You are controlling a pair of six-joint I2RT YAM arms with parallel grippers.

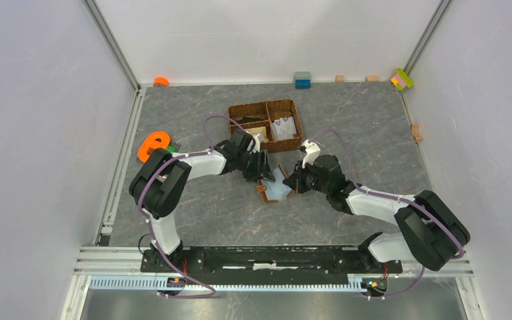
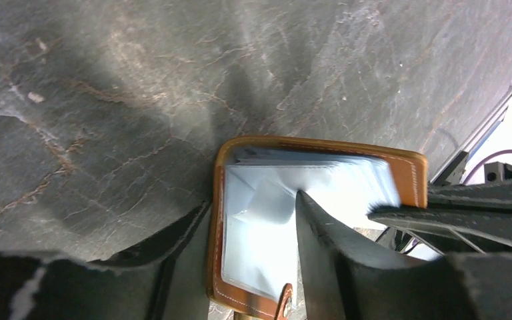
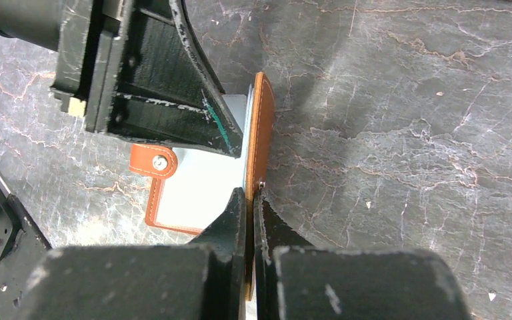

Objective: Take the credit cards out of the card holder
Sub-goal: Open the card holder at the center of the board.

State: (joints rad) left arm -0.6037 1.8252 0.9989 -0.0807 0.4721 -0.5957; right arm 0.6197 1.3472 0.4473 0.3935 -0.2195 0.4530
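While the right gripper (image 3: 249, 200) is clamped on the upturned brown flap of the card holder (image 3: 263, 113), the holder lies open on the grey desk (image 3: 407, 133) between both arms. Jaws apart, the left gripper (image 2: 253, 207) straddles the other cover, one finger pressing the pale lining. No credit cards show clearly; they are likely thin, stiff and slick, best pinched by an exposed edge.

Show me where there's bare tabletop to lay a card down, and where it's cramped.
Bare table lies between the woven basket and the right wall, and again between the card holder and the base rail. Cramped: the middle, where the left pincer and right pincer meet on the card holder beside the basket.
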